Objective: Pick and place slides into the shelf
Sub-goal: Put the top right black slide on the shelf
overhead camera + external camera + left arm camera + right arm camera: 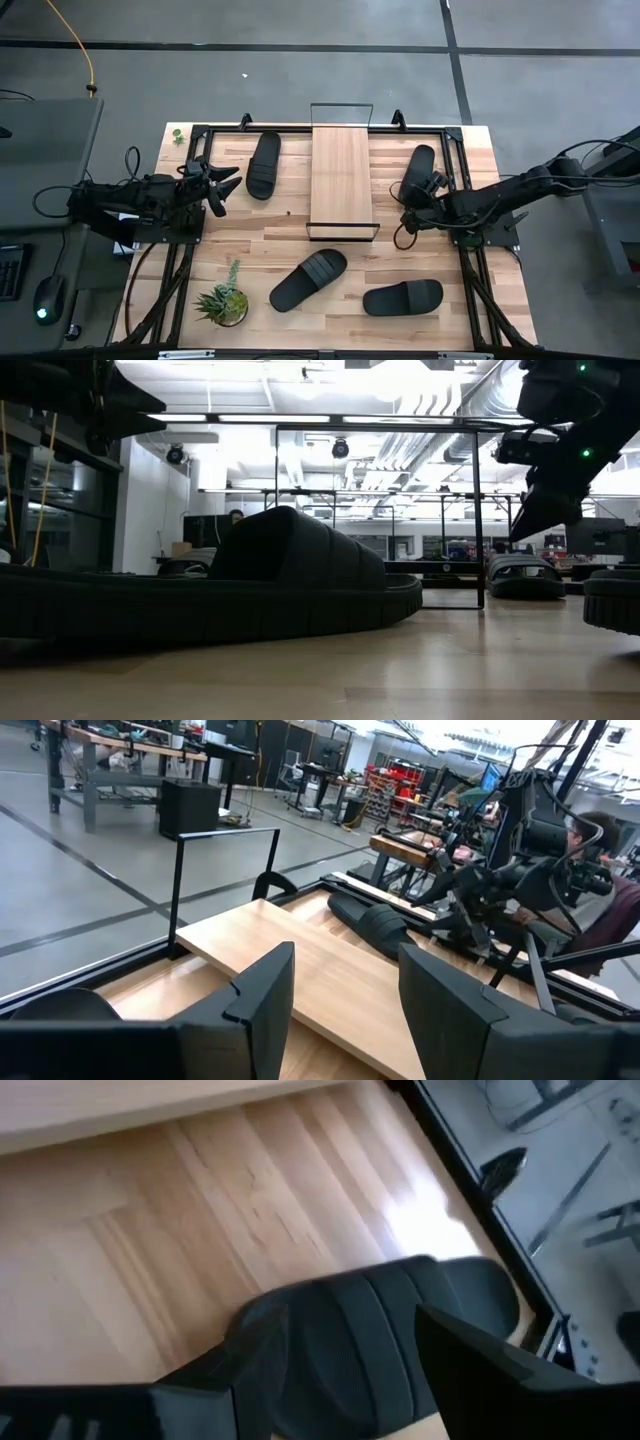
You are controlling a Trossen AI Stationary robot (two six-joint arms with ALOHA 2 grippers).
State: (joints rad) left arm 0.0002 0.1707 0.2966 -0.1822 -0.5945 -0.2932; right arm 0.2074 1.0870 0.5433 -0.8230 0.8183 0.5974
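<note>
The shelf, a light-wood board in a black wire frame, stands mid-table. Four black slides lie soles down on the table: far left, far right, near middle, near right. My right gripper is open, tilted down over the near end of the far right slide. Its fingers stand on either side of the strap; I see no touch. My left gripper waits open at the left, pointing level toward the shelf.
A small potted plant stands near the front left corner. Black frame rails run along the table's edges. The near middle slide fills the low view. Bare wood lies between the shelf and the near slides.
</note>
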